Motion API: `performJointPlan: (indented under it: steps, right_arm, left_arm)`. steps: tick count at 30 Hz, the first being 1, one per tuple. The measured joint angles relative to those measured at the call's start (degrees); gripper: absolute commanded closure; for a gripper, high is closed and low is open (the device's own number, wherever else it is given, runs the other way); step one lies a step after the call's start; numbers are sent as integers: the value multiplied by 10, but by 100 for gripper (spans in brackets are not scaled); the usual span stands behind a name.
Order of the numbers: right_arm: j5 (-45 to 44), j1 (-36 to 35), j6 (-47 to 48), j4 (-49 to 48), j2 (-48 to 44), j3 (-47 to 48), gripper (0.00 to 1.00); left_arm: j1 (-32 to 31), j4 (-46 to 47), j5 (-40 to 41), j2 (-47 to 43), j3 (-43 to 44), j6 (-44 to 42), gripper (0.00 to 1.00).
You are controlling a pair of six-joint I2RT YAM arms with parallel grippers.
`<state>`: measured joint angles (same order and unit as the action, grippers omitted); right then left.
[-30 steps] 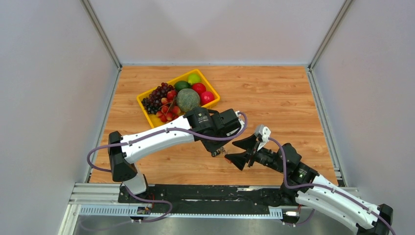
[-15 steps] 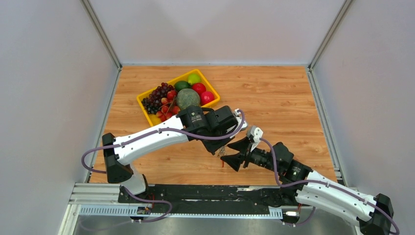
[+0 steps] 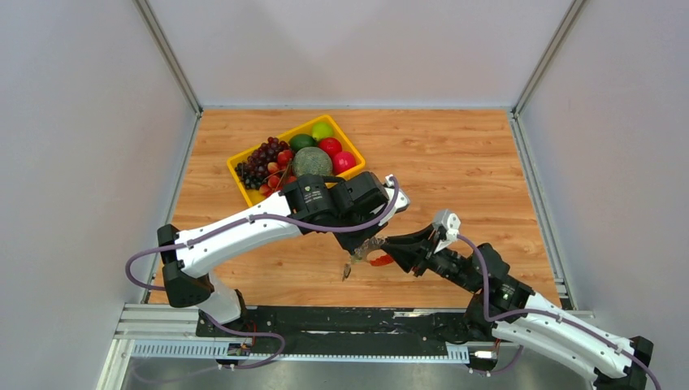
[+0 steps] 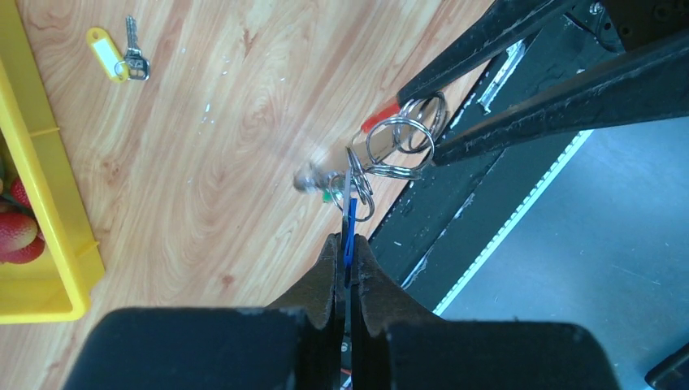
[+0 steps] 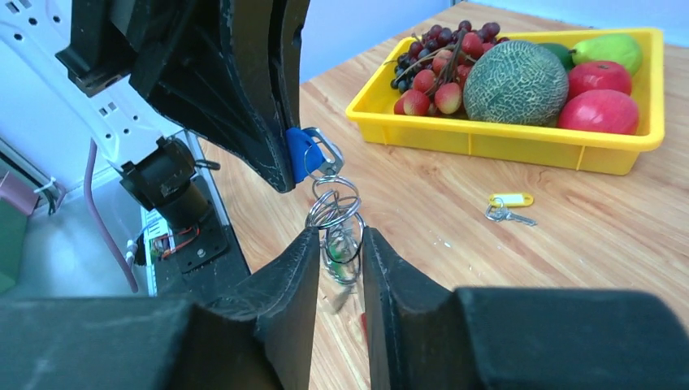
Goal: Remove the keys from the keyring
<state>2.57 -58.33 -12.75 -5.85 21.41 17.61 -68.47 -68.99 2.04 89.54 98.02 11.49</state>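
Mid-frame: left gripper [image 4: 344, 242] pinches blue key [image 4: 348, 221]; right gripper [image 5: 340, 236] still closing on keyring [image 5: 333, 210]. Hold keyring steady, thread blue key round coil to split end; no yanking.

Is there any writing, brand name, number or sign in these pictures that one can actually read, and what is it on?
No text can be read in any view.
Pale print on the left arm's black joint housing: too small to read.
White insert of the yellow key tag lying on the table: no writing visible at this size.
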Motion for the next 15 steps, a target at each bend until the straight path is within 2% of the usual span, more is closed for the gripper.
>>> performJointPlan:
  steps: [2,5,6,8,10,11,15]
  right_arm:
    - [-5,0,0,0,-8,0,74]
    - [-26,0,0,6,-10,0,84]
    - [-28,0,0,8,-8,0,85]
    - [-30,0,0,9,-3,0,77]
    - [-30,0,0,9,7,1,55]
    - [-30,0,0,11,12,1,50]
    - [-26,0,4,21,28,1,46]
  left_arm:
    - [0,3,0,-2,0,0,100]
    - [0,6,-2,-2,0,0,100]
    - [0,7,-2,-2,0,0,100]
    - [0,7,-4,-2,0,0,100]
    - [0,8,-5,-2,-1,0,100]
    - [0,10,-7,-2,-1,0,100]
    - [1,17,-14,-3,-2,0,100]
